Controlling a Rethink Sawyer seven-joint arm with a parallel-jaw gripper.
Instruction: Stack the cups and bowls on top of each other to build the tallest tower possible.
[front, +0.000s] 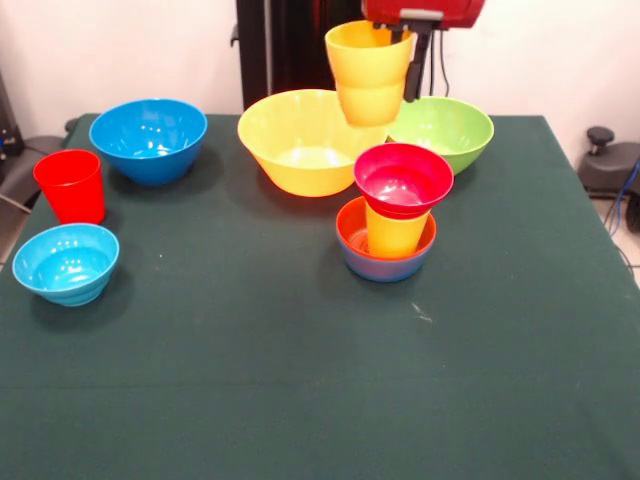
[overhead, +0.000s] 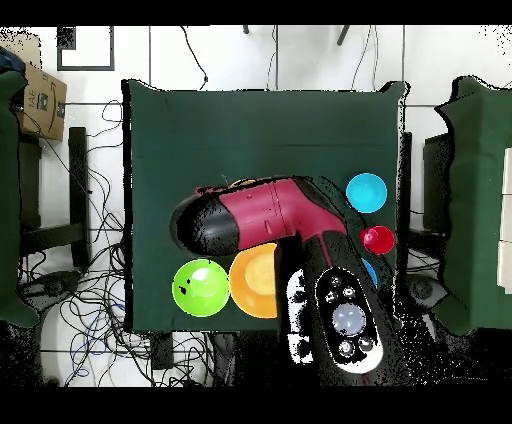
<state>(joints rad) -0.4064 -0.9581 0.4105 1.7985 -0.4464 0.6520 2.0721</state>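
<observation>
**A:** What did your jaws have at that moment?

**B:** Your gripper (front: 408, 38) hung at the top of the front view, and its jaws were clamped on the rim of a yellow cup (front: 368, 62). One dark finger (front: 413, 70) ran down the outside of the cup wall; the other I could not see. It was a single cup (front: 370, 103) with a ridge round its wall, and you held it clear of the surface (front: 300, 380), in the air above the tower.

**A:** And the tower?

**B:** It stood just in front of that large bowl and the lime green bowl (front: 447, 131). At the bottom was a blue bowl (front: 385, 268) with an orange-red bowl (front: 352, 228) nested in it. A yellow-orange cup (front: 393, 233) stood in those, and a crimson bowl (front: 403, 179) sat on top of it, tilted a little. Your held cup was above it, not touching it.

**A:** What about the rest?

**B:** A medium blue bowl (front: 149, 139) sat at the far left of the front view. The red cup (front: 71, 185) stood upright near it, and a small light-blue bowl (front: 66, 262) lay just in front of the red cup. All three were well apart from the tower. In the overhead view your arm (overhead: 270, 215) covered the middle of the surface, so the tower and the held cup were hidden there; the lime green bowl, the large yellow-orange one, the red cup and the light-blue bowl showed beside it.
</observation>
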